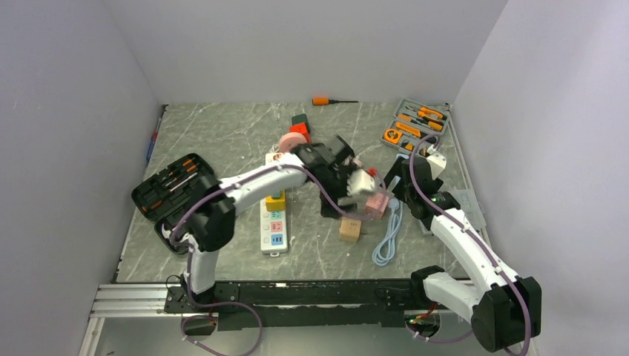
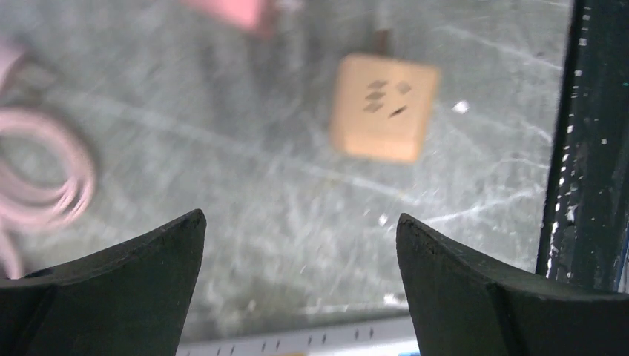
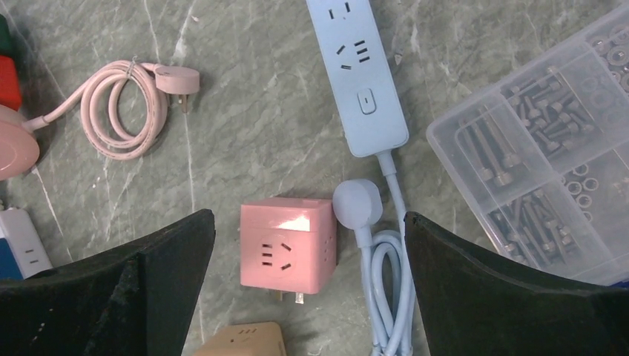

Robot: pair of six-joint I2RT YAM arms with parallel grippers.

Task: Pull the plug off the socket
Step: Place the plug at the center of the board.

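A pink cube socket (image 3: 288, 241) lies on the marble table, its metal prongs toward the near edge. A round pale-blue plug (image 3: 357, 204) sits tight against its right face, and its blue cable (image 3: 386, 289) is coiled beside it. My right gripper (image 3: 309, 216) is open and hovers above the cube and the plug, one finger on each side, touching neither. In the top view the cube (image 1: 377, 204) lies between my right gripper (image 1: 394, 188) and my left gripper (image 1: 334, 202). My left gripper (image 2: 300, 217) is open and empty above bare table, near a tan cube socket (image 2: 383, 107).
A blue power strip (image 3: 356, 67) lies beyond the cube. A clear screw box (image 3: 541, 141) is on its right and a pink coiled cable (image 3: 122, 111) on its left. A white power strip (image 1: 274, 222) with a yellow cube lies left of centre. Tool cases stand at left (image 1: 174, 185) and back right (image 1: 415, 124).
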